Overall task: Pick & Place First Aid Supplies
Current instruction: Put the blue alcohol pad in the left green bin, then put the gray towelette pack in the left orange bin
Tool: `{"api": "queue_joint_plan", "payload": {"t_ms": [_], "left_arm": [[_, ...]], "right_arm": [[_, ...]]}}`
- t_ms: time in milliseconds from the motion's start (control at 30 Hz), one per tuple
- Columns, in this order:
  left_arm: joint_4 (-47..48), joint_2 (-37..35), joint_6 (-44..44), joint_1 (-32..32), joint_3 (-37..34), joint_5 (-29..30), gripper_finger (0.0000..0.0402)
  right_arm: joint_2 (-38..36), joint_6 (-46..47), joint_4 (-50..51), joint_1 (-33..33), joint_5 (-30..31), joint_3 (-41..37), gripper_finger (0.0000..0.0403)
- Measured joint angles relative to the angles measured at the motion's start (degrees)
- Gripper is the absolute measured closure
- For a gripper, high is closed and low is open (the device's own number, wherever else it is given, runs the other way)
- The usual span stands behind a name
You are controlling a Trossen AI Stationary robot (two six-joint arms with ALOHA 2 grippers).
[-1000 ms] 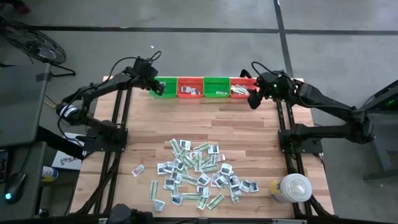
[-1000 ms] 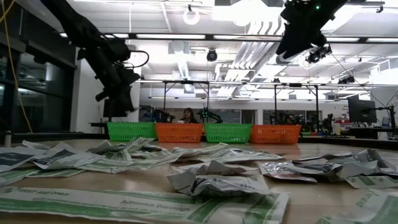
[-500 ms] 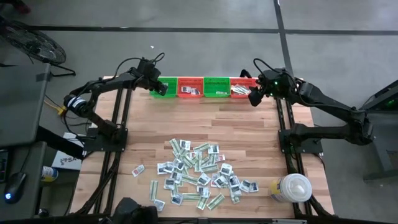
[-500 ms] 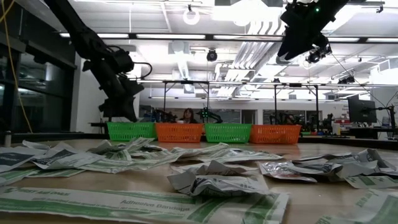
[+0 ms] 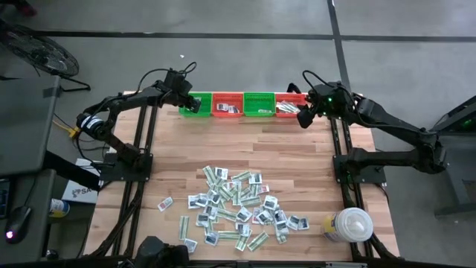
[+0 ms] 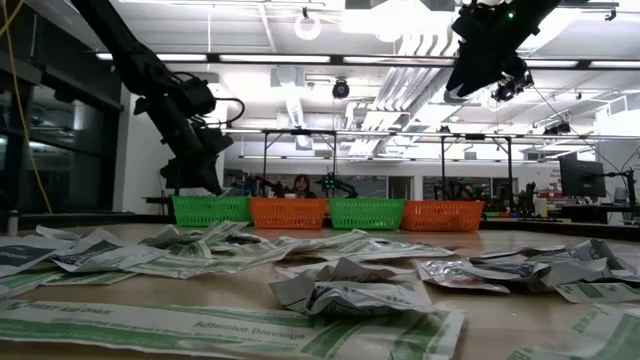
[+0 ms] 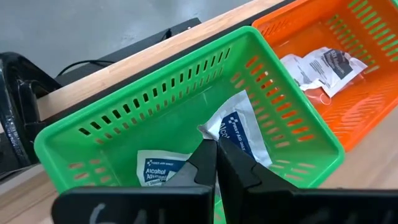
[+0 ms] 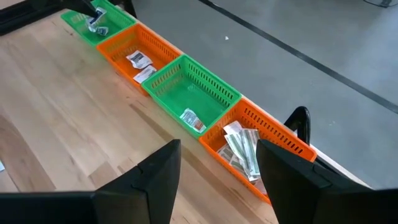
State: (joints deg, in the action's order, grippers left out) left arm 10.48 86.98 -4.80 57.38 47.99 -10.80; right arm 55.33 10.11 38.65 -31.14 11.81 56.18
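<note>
Packets (image 5: 239, 207), white squares and pale-green strips, lie heaped mid-table. The left wrist view shows the left gripper (image 7: 216, 163) pinched shut above two in the end green basket (image 7: 298, 134); right gripper (image 8: 214, 165) hangs spread, empty.

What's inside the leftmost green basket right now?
The leftmost green basket holds two alcohol packets: one flat on the floor, one pinched upright by the shut left gripper. The fingers cover the floor beneath them, so more could be hidden.
</note>
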Motion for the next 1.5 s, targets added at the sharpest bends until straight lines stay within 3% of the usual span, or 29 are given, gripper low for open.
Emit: {"api": "queue_joint_plan", "payload": {"t_ms": [467,967,1500], "left_arm": [[0.02,0.00,0.33,0.01,-0.02,-0.19,0.0378],[0.06,-0.02,0.39,0.00,0.45,-2.60,0.0259],[3.41,-1.51,9.70,-0.51,8.79,-6.83,0.0254]], "right_arm": [[0.00,1.96,0.26,0.00,-1.69,0.00,0.0199],[0.00,4.00,0.30,0.02,-3.26,0.00,0.0199],[0.00,1.59,0.07,0.02,-6.75,0.00,0.0199]]}}
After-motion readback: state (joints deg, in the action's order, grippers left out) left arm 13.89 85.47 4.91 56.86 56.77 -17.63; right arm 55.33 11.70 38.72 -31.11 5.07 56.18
